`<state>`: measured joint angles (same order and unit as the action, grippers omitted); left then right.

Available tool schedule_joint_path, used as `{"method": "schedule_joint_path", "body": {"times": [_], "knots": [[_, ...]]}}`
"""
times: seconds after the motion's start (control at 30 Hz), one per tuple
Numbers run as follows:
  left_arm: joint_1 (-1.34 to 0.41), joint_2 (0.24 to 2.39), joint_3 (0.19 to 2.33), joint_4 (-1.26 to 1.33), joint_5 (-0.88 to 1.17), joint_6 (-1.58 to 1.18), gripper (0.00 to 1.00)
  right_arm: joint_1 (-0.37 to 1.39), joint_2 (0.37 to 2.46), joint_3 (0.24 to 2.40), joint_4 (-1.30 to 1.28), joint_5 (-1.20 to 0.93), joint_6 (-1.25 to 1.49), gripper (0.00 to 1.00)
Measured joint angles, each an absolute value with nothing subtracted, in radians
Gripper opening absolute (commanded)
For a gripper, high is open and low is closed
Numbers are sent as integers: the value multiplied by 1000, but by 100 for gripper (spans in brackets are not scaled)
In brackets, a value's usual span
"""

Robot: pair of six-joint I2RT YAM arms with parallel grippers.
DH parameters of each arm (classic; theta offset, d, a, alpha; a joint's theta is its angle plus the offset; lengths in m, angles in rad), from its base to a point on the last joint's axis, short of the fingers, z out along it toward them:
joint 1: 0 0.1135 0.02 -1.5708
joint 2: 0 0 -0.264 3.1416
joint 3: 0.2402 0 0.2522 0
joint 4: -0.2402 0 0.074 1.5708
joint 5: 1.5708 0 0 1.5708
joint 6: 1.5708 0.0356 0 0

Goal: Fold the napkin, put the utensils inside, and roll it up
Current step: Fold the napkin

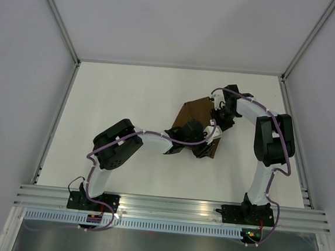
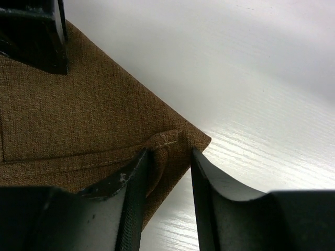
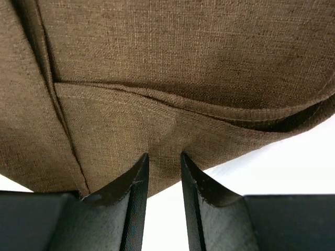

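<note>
The dark-brown napkin (image 1: 195, 111) lies folded on the white table, partly under both arms. My left gripper (image 1: 204, 145) is at its near right corner; in the left wrist view the jaws (image 2: 170, 153) stand slightly apart around that corner (image 2: 180, 140), with bare table showing between them. My right gripper (image 1: 221, 119) is at the napkin's far right edge; in the right wrist view its jaws (image 3: 164, 156) stand narrowly apart over the cloth's edge (image 3: 167, 130), layered folds beyond. The utensil is not in view.
The white table (image 1: 129, 98) is bounded by metal rails left, right and back, with grey walls behind. A black part, probably the right gripper (image 2: 36, 31), shows at the top left of the left wrist view.
</note>
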<state>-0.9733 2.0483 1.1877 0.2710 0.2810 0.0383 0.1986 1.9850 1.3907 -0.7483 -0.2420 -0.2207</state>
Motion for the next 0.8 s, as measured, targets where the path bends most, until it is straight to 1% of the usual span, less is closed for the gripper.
{"method": "schedule_joint_path", "body": {"times": [0.17, 0.5, 0.67, 0.8], "knots": [[-981, 2048, 1188, 271, 266, 30, 45, 199, 2011, 1420, -760, -231, -221, 37], [-985, 2049, 1242, 265, 252, -7, 52, 199, 2121, 1589, -798, -222, -234, 37], [-986, 2049, 1256, 264, 208, -20, 56, 199, 2138, 1617, -798, -220, -241, 37], [-986, 2048, 1256, 263, 161, -30, 56, 202, 2141, 1621, -801, -221, -245, 38]]}}
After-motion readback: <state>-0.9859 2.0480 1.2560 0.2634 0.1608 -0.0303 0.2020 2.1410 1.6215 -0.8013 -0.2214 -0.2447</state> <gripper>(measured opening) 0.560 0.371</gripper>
